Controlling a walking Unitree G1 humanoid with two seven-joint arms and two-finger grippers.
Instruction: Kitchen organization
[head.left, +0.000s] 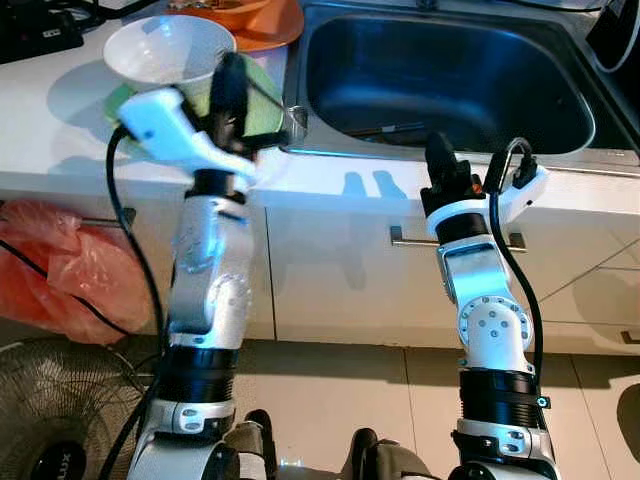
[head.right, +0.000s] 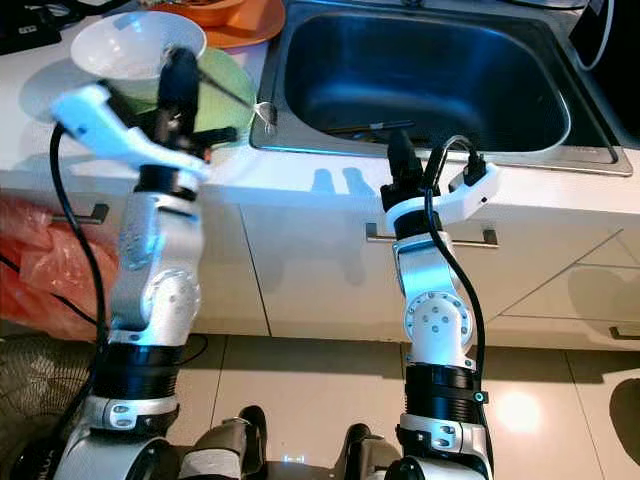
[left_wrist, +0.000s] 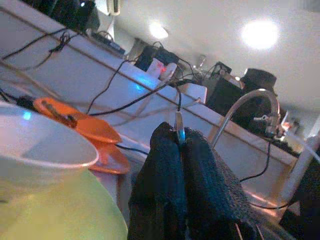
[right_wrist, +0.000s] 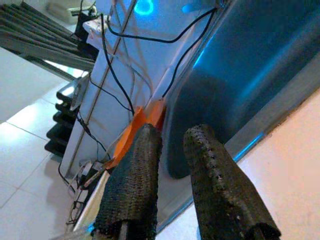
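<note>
White bowl (head.left: 165, 47) on green plate (head.left: 262, 100) near bench's left edge: rigid, slippery, grip the rim. Left hand (left_wrist: 178, 150) pinches thin metal utensil (left_wrist: 178, 121); right hand (right_wrist: 172, 165) narrowly parted.

Bowl (head.left: 168, 48) left of sink (head.left: 440, 75) (counter).

My left gripper (left_wrist: 180, 142) has its two black fingers (left_wrist: 160, 170) pressed together on a thin metal piece whose lit tip stands up between them. Just beside them sit a white bowl (left_wrist: 40, 147) on a green plate (left_wrist: 75, 215), with orange plates (left_wrist: 95, 132) and a curved faucet (left_wrist: 255, 102) beyond.
</note>
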